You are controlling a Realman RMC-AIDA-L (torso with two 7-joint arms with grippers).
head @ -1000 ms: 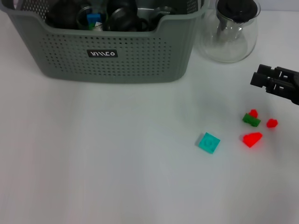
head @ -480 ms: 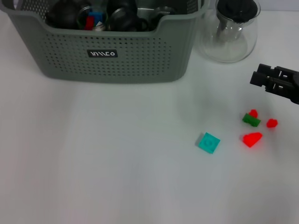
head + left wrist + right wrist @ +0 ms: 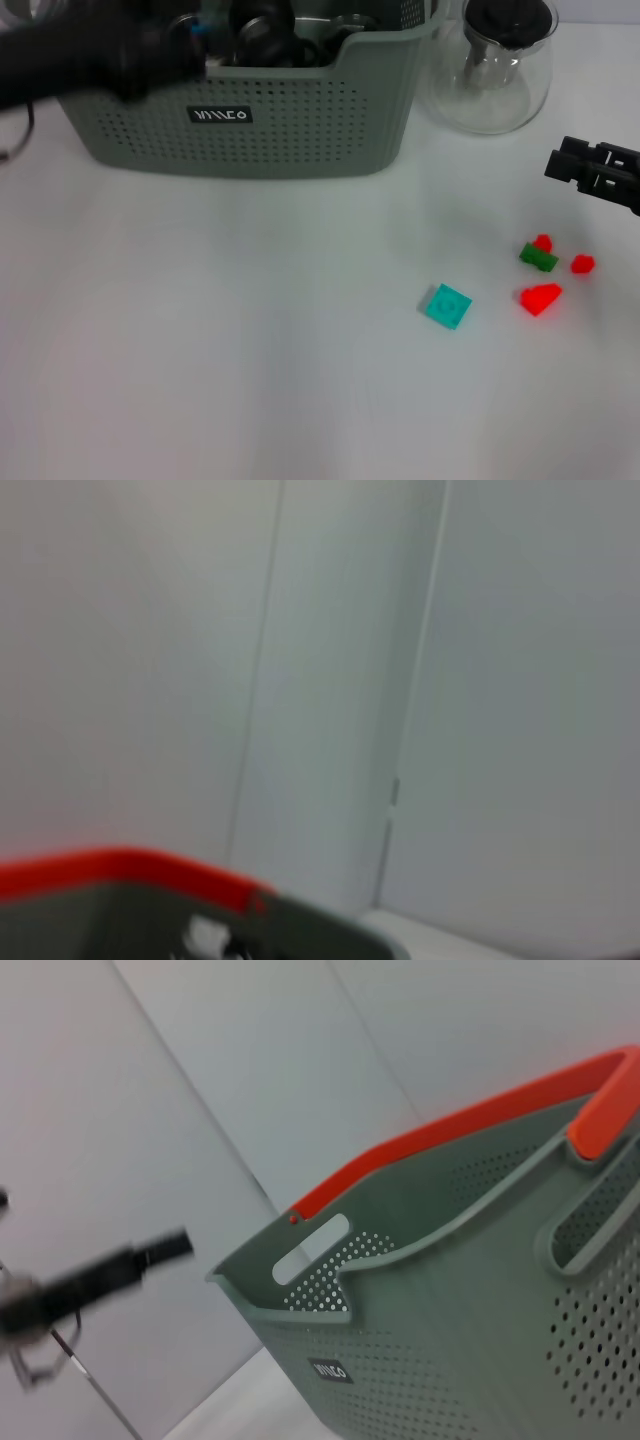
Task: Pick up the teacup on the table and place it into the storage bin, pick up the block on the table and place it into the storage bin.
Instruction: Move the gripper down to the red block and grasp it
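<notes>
The grey-green storage bin (image 3: 250,125) stands at the back left, with dark round items and a blue piece inside. No teacup shows on the table. My left arm lies blurred across the bin's upper left, and the left gripper (image 3: 188,45) is in front of the bin. A teal block (image 3: 447,306) lies on the table right of centre. Further right lie a red wedge block (image 3: 540,298), a green block (image 3: 538,258) and a small red block (image 3: 582,264). My right gripper (image 3: 568,165) hovers at the right edge, above and apart from those blocks. The right wrist view shows the bin (image 3: 450,1350) with a red rim.
A clear glass carafe with a black lid (image 3: 492,70) stands right of the bin at the back. White tabletop spreads across the front and left. The left wrist view shows a pale wall, the bin's red rim (image 3: 130,865) and part of the bin's inside.
My left arm has swept into view across the bin's upper left, blurred by motion. The right gripper has shifted slightly to the right. The blocks on the table have not moved.
</notes>
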